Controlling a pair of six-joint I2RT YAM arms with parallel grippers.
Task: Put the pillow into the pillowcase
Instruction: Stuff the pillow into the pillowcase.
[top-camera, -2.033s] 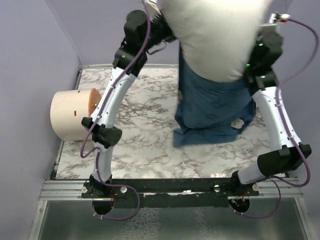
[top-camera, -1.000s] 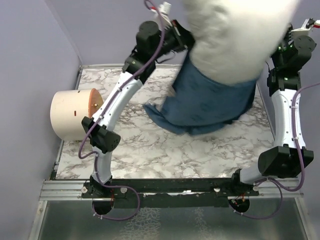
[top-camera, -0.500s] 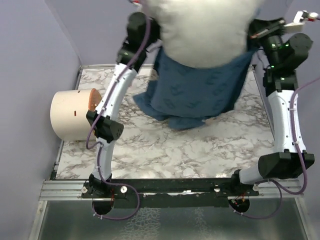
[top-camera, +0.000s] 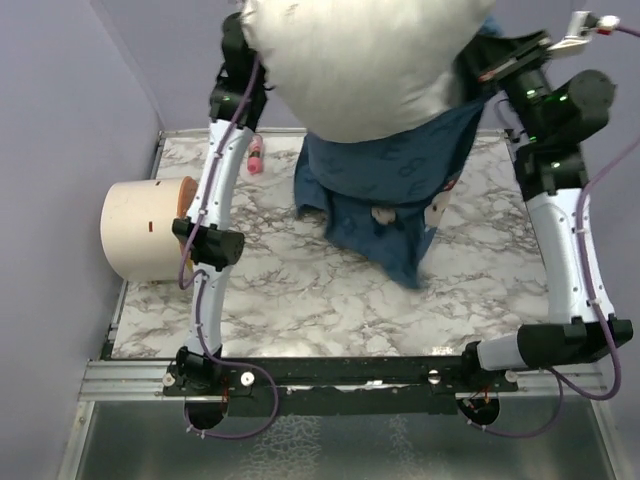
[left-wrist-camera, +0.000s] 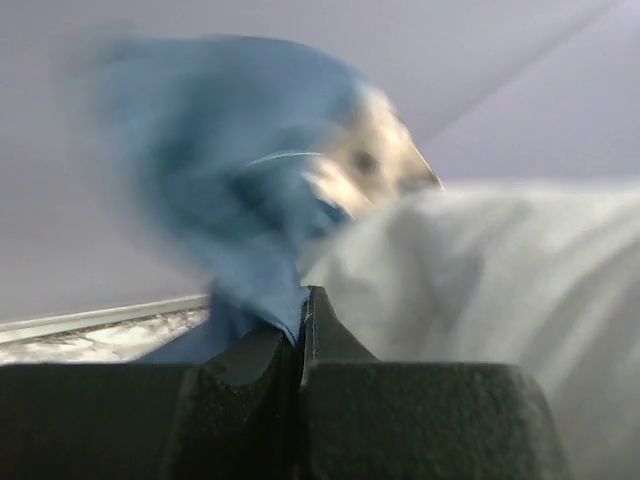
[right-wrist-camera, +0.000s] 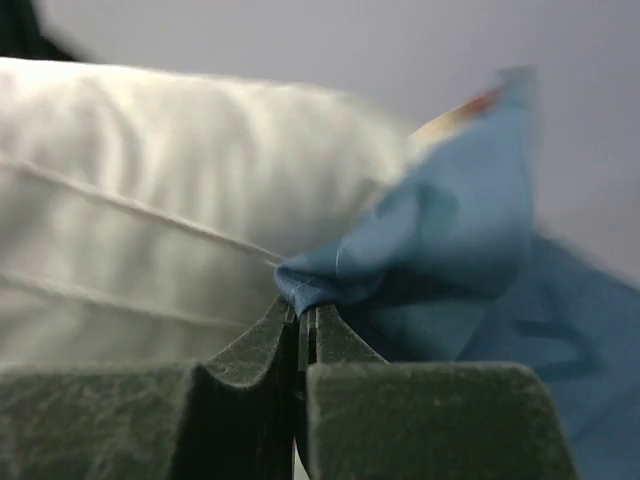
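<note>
The plump white pillow (top-camera: 365, 60) is held high above the back of the table, its lower part inside the mouth of the blue pillowcase (top-camera: 385, 195), which hangs down under it. My left gripper (left-wrist-camera: 302, 305) is shut on a bunched edge of the pillowcase (left-wrist-camera: 230, 180), with the pillow (left-wrist-camera: 480, 280) pressed against its right side. My right gripper (right-wrist-camera: 305, 312) is shut on a folded blue hem of the pillowcase (right-wrist-camera: 450, 250), and the pillow (right-wrist-camera: 150, 200) lies to its left. In the top view the pillow hides both sets of fingertips.
A beige cylindrical container (top-camera: 145, 228) lies on its side at the left edge of the marble table (top-camera: 300, 300). A small pink object (top-camera: 255, 157) rests near the back left corner. Purple walls close in at the back and left.
The left arm has moved leftward with the pillow and pillowcase, and the right arm slightly rightward. The hanging end of the pillowcase has swung from the left to point down and to the right.
</note>
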